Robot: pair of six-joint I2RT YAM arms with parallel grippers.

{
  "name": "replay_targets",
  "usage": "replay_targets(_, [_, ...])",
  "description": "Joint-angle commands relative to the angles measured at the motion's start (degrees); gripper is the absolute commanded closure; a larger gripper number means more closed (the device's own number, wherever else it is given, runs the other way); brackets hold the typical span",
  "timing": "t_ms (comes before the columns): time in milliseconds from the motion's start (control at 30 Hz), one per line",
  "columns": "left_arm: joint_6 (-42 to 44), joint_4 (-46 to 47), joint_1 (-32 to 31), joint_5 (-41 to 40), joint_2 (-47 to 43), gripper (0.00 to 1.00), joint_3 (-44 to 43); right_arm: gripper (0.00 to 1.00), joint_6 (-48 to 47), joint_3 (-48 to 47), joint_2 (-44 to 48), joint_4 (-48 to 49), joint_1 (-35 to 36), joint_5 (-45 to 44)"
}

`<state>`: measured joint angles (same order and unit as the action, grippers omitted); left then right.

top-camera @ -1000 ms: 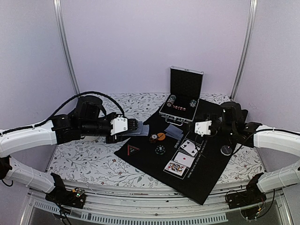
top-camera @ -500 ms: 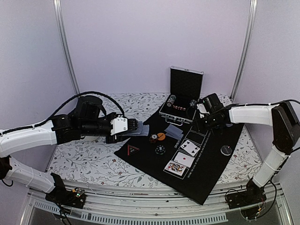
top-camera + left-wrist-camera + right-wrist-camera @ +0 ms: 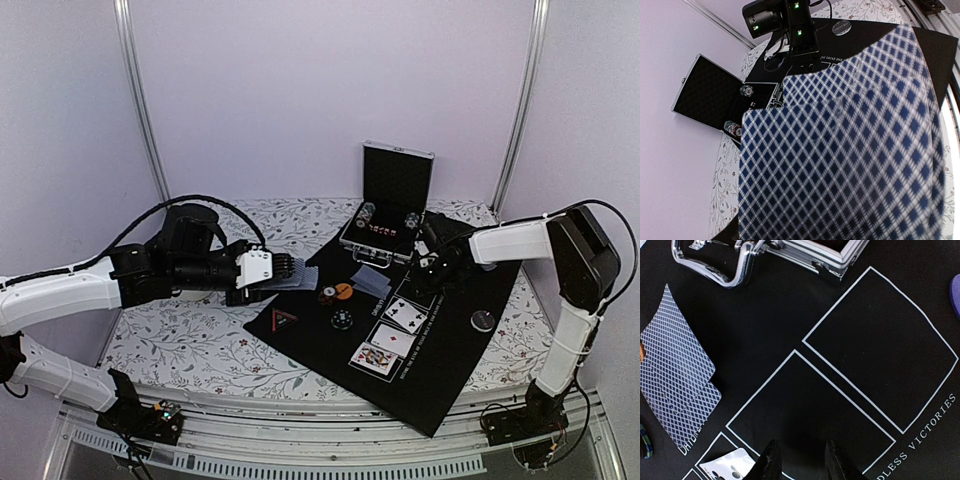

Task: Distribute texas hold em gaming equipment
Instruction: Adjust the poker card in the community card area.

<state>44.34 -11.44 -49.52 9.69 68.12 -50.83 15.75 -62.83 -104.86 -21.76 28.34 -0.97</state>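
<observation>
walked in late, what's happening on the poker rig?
Poker gear is being dealt out on a black mat. The left gripper holds a deck of cards by the mat's left edge, blue-diamond backs facing its camera. The right gripper hovers empty, jaws slightly apart, over the empty outlined card boxes near the open chip case. Three face-up cards lie in a row on the mat. Two face-down cards and an orange disc sit nearby.

Blurred cards hide the left jaws; purple disc cut off.
</observation>
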Motion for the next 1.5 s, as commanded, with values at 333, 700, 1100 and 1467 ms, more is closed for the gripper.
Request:
replay_targets(333, [0.22,0.24,-0.53,0.28,-0.56,0.52,0.0,0.79,-2.15,-4.11,-5.27,0.37,0.34,3.96])
replay_targets(700, [0.22,0.4,-0.55,0.91,-0.67,0.52,0.12,0.91,-3.08,-5.99,-4.29,-4.34,3.35,1.48])
replay_targets(1100, [0.22,0.35,-0.58,0.9,-0.7,0.52,0.12,0.91,-3.72,-9.45,-1.3,-5.61,4.29,2.73])
replay_targets(1467, [0.75,-1.83,-0.51,0.01,-2.82,0.52,-0.77,0.59,-6.58,-21.13,-2.77,-1.37,11.48,13.7])
